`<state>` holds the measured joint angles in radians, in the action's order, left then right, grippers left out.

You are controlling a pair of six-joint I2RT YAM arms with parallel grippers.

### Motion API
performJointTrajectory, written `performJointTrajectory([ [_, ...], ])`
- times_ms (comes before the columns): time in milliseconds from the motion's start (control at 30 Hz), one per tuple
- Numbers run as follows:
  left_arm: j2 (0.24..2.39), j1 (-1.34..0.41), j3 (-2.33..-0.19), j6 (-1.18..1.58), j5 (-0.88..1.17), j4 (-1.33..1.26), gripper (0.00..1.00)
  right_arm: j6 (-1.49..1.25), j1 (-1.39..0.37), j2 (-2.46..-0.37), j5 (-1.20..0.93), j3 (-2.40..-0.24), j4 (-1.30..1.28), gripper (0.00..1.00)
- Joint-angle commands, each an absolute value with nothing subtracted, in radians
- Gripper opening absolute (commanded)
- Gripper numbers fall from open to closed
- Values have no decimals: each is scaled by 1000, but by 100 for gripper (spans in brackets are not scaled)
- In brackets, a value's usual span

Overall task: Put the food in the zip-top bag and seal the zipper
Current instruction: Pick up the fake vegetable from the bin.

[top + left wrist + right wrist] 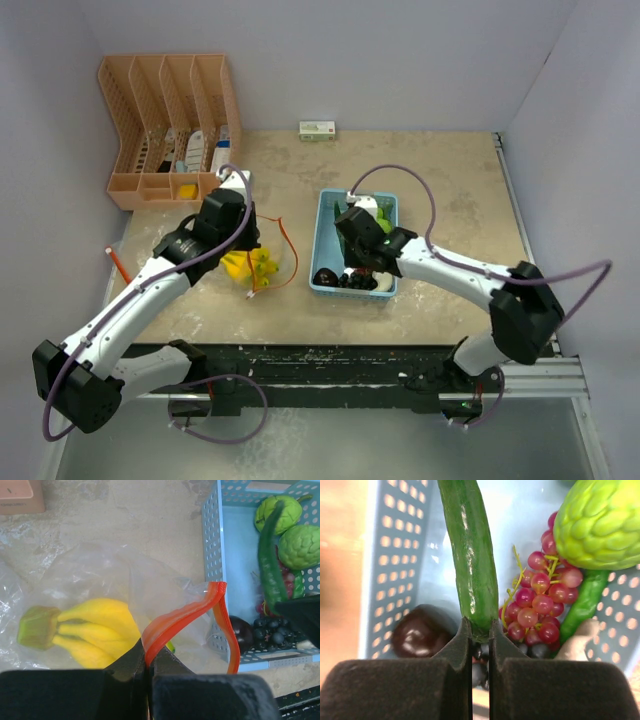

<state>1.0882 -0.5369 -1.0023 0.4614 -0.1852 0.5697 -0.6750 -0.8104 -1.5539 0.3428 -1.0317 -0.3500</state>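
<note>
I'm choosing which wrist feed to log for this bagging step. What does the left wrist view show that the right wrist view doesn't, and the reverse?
Only the left wrist view: the yellow banana bunch inside the clear bag, and the left gripper shut on the bag's orange zipper strip.
Only the right wrist view: how the right gripper clamps the end of the cucumber.
Both: the light-blue basket, the cucumber, a bumpy green fruit, red grapes and a dark round fruit.
</note>
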Motion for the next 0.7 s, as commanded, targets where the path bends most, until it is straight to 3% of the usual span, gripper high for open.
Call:
performJointTrajectory([
  [0, 1060, -535, -995, 479, -185, 526, 0, -610, -810, -1400, 362, -1101, -390, 0],
  [467, 969, -535, -958, 483, -225, 452, 0, -630, -821, -1189, -199, -1016, -201, 0],
  [667, 1004, -535, -935, 497, -228, 390, 0, -631, -901, -1159, -260, -1015, -199, 0],
])
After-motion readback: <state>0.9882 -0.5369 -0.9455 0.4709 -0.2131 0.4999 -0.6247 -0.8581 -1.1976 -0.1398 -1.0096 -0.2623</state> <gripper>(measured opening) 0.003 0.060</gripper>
